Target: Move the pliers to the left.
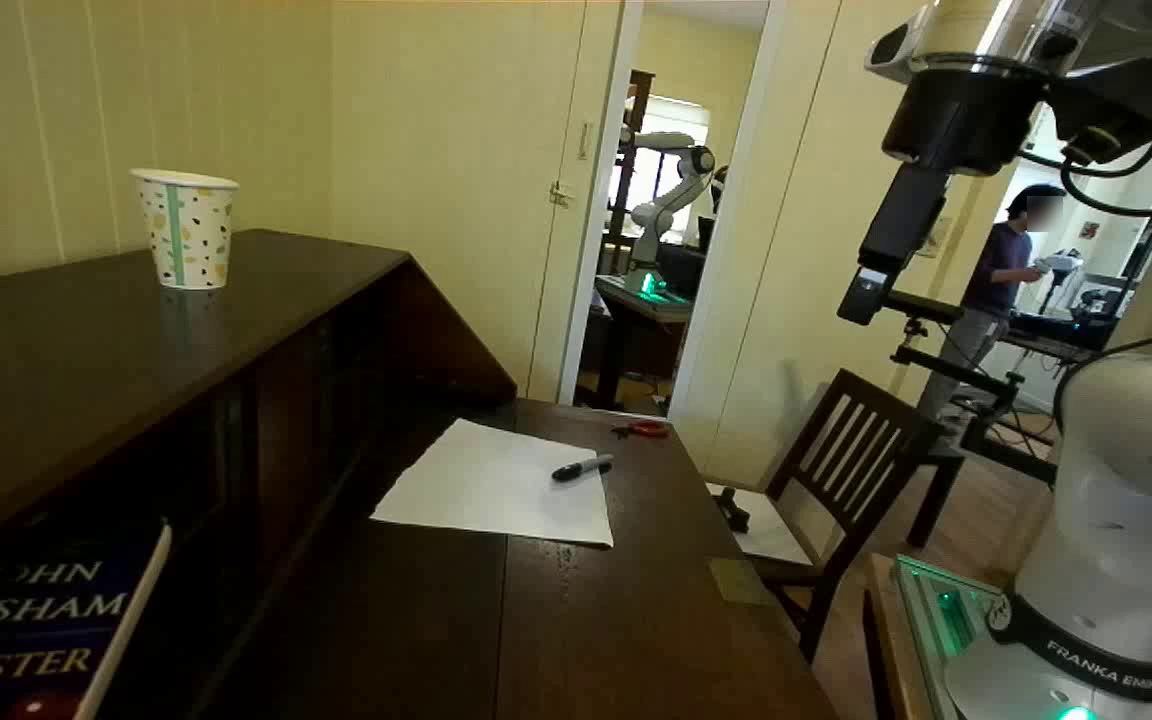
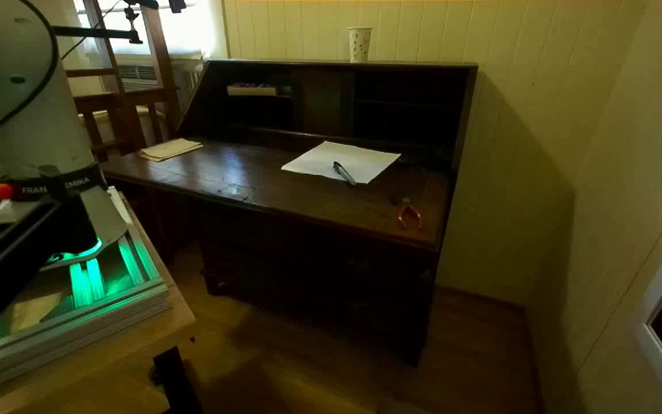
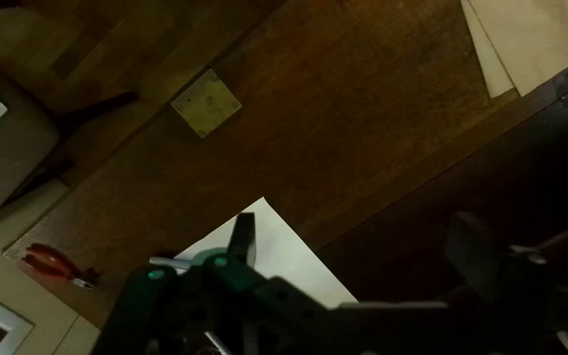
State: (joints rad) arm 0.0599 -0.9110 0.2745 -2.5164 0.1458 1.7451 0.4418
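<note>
The pliers, with red handles and a dark metal head, lie on the dark desk near its corner in both exterior views [image 1: 646, 429] [image 2: 408, 209]. They also show at the lower left of the wrist view [image 3: 69, 271]. My gripper [image 3: 355, 219] is open, its two fingers wide apart with nothing between them. It is high above the desk in an exterior view [image 1: 866, 292], well away from the pliers. In the wrist view the pliers are far to the left of the fingers.
A white paper sheet [image 1: 486, 480] with a dark marker [image 2: 343, 172] on it lies beside the pliers. A paper cup [image 1: 186, 230] stands on the desk's upper shelf [image 2: 423, 64]. Folded papers [image 2: 171, 148] lie at the desk's far end. A chair [image 1: 851, 450] stands by the desk.
</note>
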